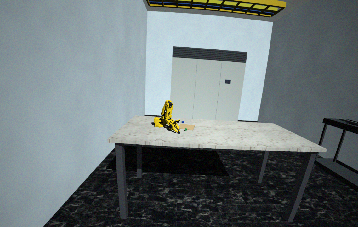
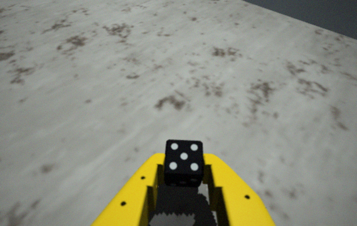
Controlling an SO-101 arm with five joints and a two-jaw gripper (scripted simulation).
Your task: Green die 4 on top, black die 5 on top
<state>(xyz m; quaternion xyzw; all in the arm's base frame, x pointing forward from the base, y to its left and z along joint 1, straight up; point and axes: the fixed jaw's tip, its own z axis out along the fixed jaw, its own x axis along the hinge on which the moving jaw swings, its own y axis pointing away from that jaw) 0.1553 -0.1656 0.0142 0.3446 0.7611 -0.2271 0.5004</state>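
My gripper (image 2: pixel 184 176) (image 1: pixel 178 131) is shut on the black die (image 2: pixel 184 163). The die's face with 5 white pips faces the wrist camera. In the wrist view only bare marble table top lies under and ahead of the die. In the exterior view the yellow arm (image 1: pixel 167 117) is bent low, with the gripper close over the table, just left of the green die (image 1: pixel 185 129). The green die lies on the table at the near edge of the tan mat (image 1: pixel 188 126). The blue die (image 1: pixel 182 121) lies behind the mat's far left corner. The dice's top faces are too small to read there.
The marble table (image 1: pixel 230 138) extends far to the right and front. The arm's base (image 1: pixel 157 122) stands near the table's back left corner. A black trolley (image 1: pixel 352 132) stands off to the right of the table.
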